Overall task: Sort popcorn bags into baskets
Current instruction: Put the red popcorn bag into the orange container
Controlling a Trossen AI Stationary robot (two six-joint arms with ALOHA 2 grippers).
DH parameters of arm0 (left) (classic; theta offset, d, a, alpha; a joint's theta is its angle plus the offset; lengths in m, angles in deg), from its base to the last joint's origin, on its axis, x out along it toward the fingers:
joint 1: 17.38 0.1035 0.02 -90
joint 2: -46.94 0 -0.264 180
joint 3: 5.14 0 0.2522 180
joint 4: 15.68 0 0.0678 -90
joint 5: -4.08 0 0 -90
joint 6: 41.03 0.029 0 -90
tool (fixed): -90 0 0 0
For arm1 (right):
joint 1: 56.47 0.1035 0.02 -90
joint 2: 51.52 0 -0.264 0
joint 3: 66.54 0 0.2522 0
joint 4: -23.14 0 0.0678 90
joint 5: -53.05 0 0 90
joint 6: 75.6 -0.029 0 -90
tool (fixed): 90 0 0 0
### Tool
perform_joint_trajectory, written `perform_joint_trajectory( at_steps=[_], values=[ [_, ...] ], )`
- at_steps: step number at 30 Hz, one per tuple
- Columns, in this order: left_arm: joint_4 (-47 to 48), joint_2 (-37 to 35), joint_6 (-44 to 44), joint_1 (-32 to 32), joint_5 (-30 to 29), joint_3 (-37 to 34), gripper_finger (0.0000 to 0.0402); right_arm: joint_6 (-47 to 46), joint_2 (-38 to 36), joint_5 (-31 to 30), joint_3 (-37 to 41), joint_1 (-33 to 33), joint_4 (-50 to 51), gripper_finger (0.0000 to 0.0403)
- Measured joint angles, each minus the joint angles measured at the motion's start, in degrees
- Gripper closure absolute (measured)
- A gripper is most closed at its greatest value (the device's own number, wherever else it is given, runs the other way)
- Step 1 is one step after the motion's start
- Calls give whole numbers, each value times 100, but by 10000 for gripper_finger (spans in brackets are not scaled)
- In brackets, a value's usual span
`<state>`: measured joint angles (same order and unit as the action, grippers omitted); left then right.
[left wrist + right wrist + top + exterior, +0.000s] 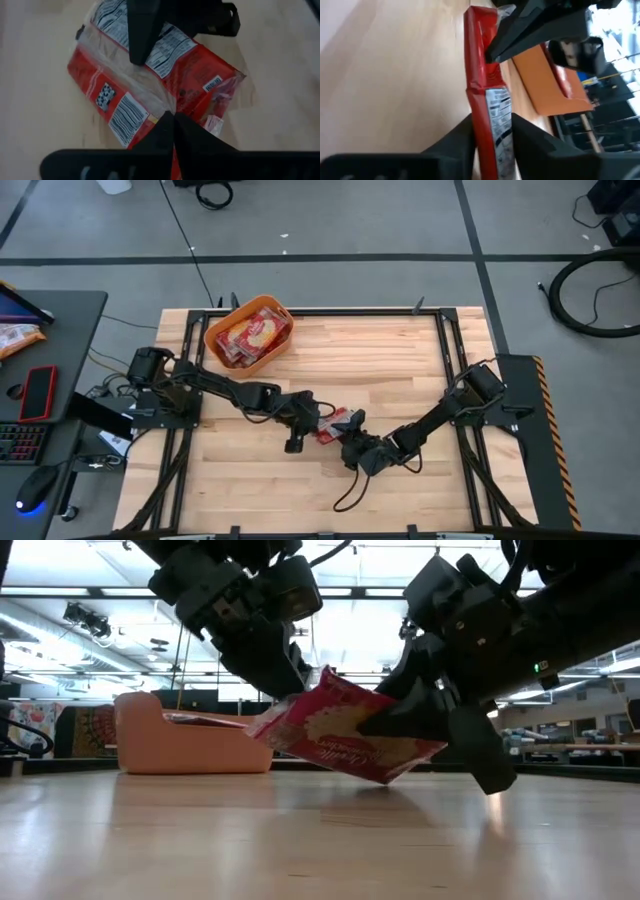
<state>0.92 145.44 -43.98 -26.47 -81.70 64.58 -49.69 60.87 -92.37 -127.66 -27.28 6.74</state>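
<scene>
Near the desk's (420,370) middle, a red popcorn bag (345,735) with white nutrition print is hanging tilted above the wood. Both the left gripper (318,425) and right gripper (350,435) are pinching it between narrowed fingers. The orange basket (222,330) is sitting at the far-left corner holding more bags.

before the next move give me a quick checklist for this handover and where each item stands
1. Popcorn bag off the table: ok, it hangs tilted above the wood in the low view.
2. Left hand gripping the bag: ok, its fingers pinch one end.
3. Right hand gripping the bag: ok, its fingers sit on both sides of the other end.
4. Only one hand holding before the carry: not ok, both are clamped on it.
5. Basket ready: ok, upright at the table's far left corner, with bags already inside.
6. Room left in the basket: cannot tell.
</scene>
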Motion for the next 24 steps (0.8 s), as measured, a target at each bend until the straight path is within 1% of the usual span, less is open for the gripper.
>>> perform_joint_trajectory(
  at_steps=[4,7,9,13,15,18,21,24],
  values=[
    [7,-3,585,-53,-274,0,360,-331,-51,107,2,-9,127,334],
    [77,-102,944,-89,-598,11,327,-591,-226,128,4,-30,401,368],
    [185,-190,1126,-121,-844,13,299,-884,-420,263,4,-72,761,380],
    [299,-383,1491,-210,-1276,7,236,-1830,-908,687,-12,-272,1714,379],
    [312,-455,1633,-267,-1552,7,204,-2267,-1144,849,-17,-381,2117,370],
    [302,-490,1754,-330,-1912,7,165,-2645,-1385,1154,-17,-523,2438,364],
    [302,-487,1774,-344,-2004,7,140,-2842,-1482,1440,-17,-645,2475,366],
    [298,-487,1752,-340,-2010,6,131,-2911,-1527,1716,-19,-755,2400,369]
  ],
)
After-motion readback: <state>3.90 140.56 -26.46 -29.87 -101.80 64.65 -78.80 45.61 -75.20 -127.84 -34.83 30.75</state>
